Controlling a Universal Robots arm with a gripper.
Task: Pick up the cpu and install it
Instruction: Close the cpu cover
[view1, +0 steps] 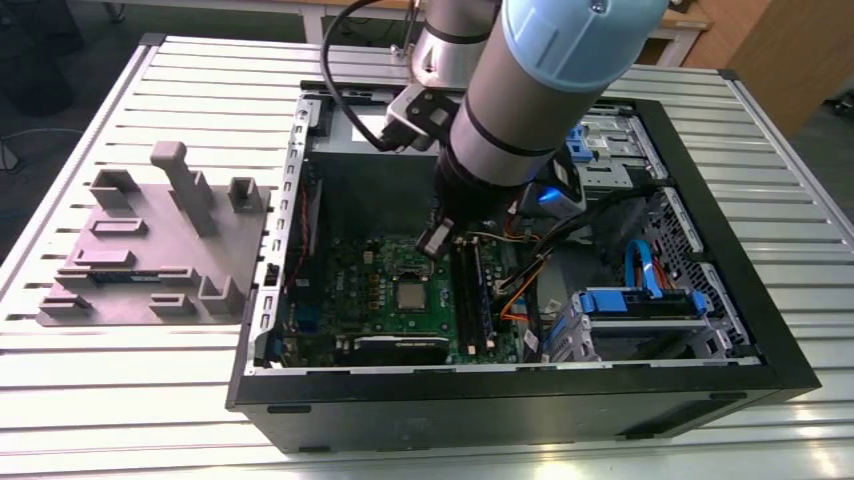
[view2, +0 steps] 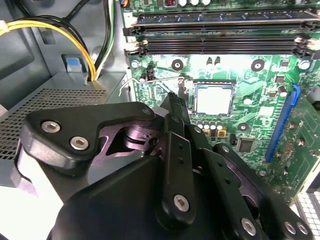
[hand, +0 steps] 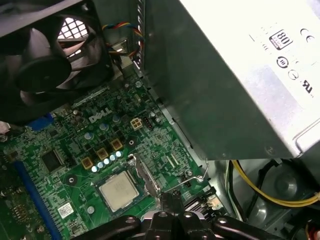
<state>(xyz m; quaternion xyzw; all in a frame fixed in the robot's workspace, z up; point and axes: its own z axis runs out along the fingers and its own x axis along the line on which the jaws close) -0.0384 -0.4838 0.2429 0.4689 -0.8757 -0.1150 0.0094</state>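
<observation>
Silver cpu (view2: 214, 98) seated in socket, gripper (view2: 176, 102) just beside, above board

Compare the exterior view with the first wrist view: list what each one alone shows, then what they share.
Exterior view alone: the whole open computer case lying on a slatted table, a grey fixture block on that view's left, blue drive brackets, and the arm reaching into the case.

First wrist view alone: a black case fan, the labelled power-supply box, and a yellow cable.

Both: the green motherboard with the cpu sitting in its socket.
</observation>
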